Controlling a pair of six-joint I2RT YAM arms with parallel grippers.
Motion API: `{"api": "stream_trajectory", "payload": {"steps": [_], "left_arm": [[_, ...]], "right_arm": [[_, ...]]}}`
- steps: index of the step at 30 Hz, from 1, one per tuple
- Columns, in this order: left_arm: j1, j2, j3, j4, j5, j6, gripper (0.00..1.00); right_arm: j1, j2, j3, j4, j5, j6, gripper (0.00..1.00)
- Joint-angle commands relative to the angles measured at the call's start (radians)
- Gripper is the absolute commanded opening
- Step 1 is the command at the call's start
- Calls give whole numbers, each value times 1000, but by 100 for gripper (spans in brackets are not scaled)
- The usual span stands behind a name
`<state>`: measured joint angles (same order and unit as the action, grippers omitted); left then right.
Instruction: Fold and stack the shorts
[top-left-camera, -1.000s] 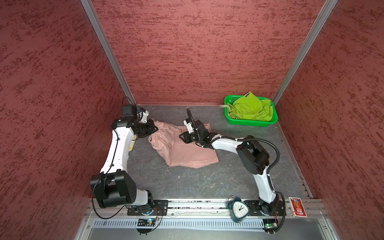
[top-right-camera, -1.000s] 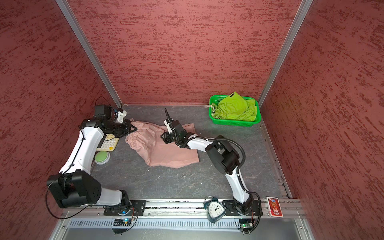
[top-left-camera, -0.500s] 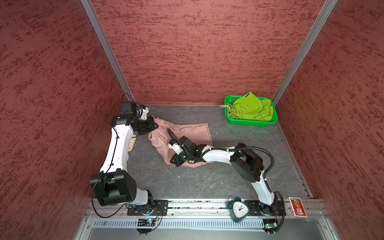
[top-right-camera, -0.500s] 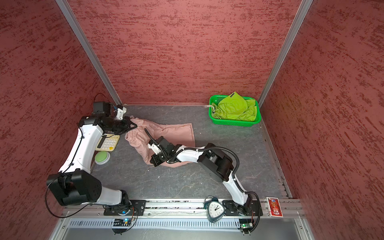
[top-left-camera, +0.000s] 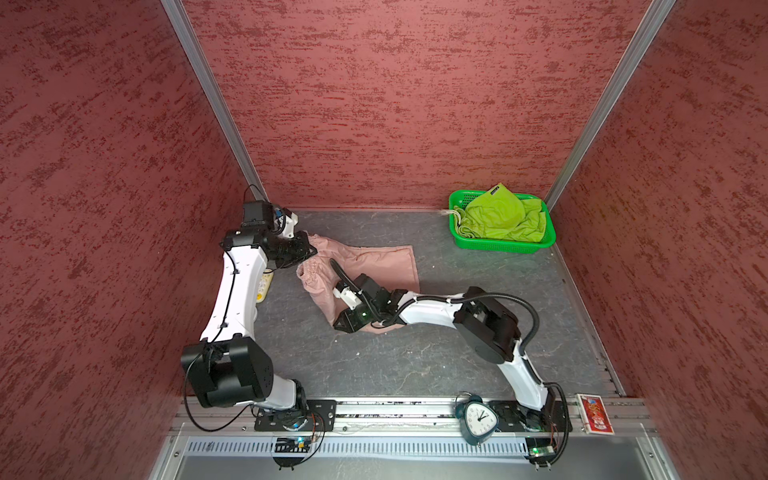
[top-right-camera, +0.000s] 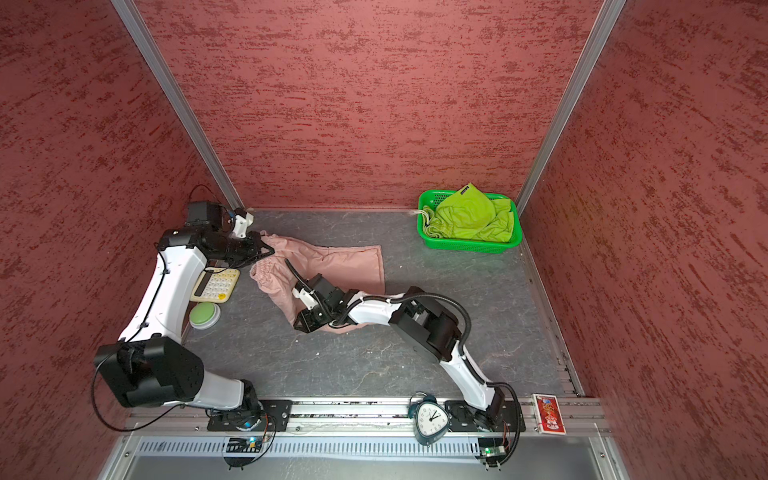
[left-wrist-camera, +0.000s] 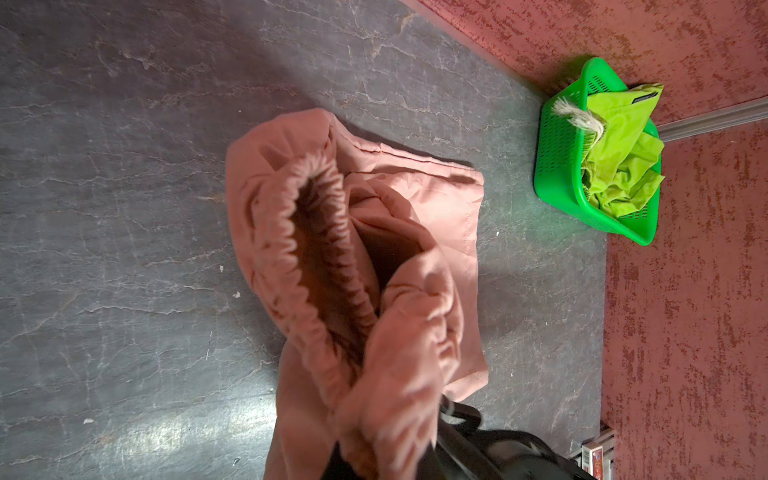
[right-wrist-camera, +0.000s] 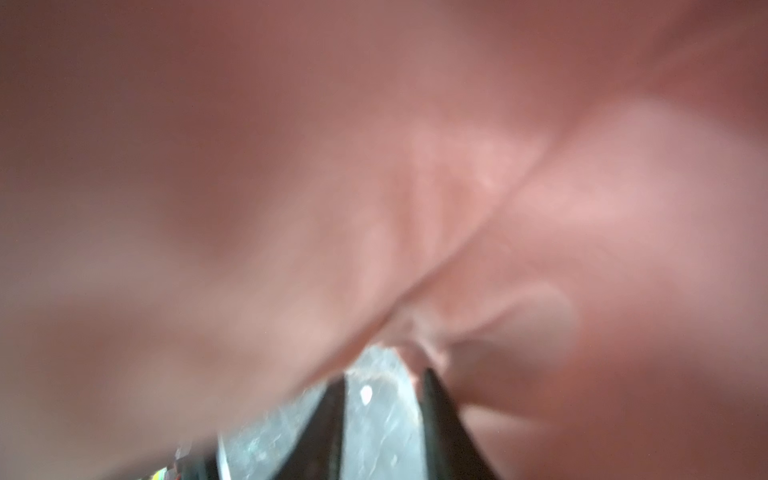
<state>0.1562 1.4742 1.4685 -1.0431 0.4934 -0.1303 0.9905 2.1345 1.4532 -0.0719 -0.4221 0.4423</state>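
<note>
nearest, on the front rail, a teal alarm clock (top-left-camera: 478, 419) and, off to the right, a red card box (top-left-camera: 594, 413). farther in, on the grey worktop (top-left-camera: 415, 361), right fingers (top-left-camera: 344, 323) down low at the near edge of the pink shorts (top-left-camera: 374, 262), standing apart, bare worktop seen between them in the right wrist view, blurred pink cloth close over that lens. over at the left, beside the left arm, a green push button (top-right-camera: 204, 314) and a cream calculator (top-right-camera: 216, 284). beyond those, left fingers (top-right-camera: 261, 250) clamped shut on the gathered waistband of the pink shorts, that corner held up off the worktop, waist opening gaping in the left wrist view; one leg spread flat toward the right, the rest reaching nearer, under the right wrist. farthest back, in the right corner, well apart from both arms, a green basket (top-left-camera: 505, 246) with the lime green shorts (top-left-camera: 498, 212) crumpled inside, drawstring hanging over its left rim.
</note>
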Motion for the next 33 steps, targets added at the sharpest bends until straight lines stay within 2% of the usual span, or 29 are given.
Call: {"api": "stream_trajectory", "payload": {"steps": [1, 5, 10, 15, 17, 22, 24, 26, 33], "left_arm": [[-27, 25, 42, -22, -32, 31, 2], [-69, 54, 65, -37, -77, 28, 3], [-134, 90, 123, -71, -139, 10, 3], [-156, 106, 157, -94, -175, -2, 3], [-167, 110, 166, -105, -192, -7, 3], [-210, 115, 178, -100, -224, -46, 3], [-245, 109, 163, -71, -231, -87, 3], [-293, 96, 120, -14, -230, -146, 3], [-424, 106, 13, 163, -204, -299, 2]], "right_arm": [[-77, -174, -121, 59, 91, 7, 48], [-189, -331, -319, 21, 178, 4, 51], [-280, -467, -487, -100, 360, -6, 57], [-296, -499, -579, -115, 380, 16, 56], [-296, -486, -597, -114, 380, 21, 49], [-291, -441, -630, -42, 347, 29, 25], [-279, -412, -627, -27, 339, 32, 20], [-266, -384, -623, -14, 336, 37, 17], [-251, -368, -661, 53, 314, 73, 15]]}}
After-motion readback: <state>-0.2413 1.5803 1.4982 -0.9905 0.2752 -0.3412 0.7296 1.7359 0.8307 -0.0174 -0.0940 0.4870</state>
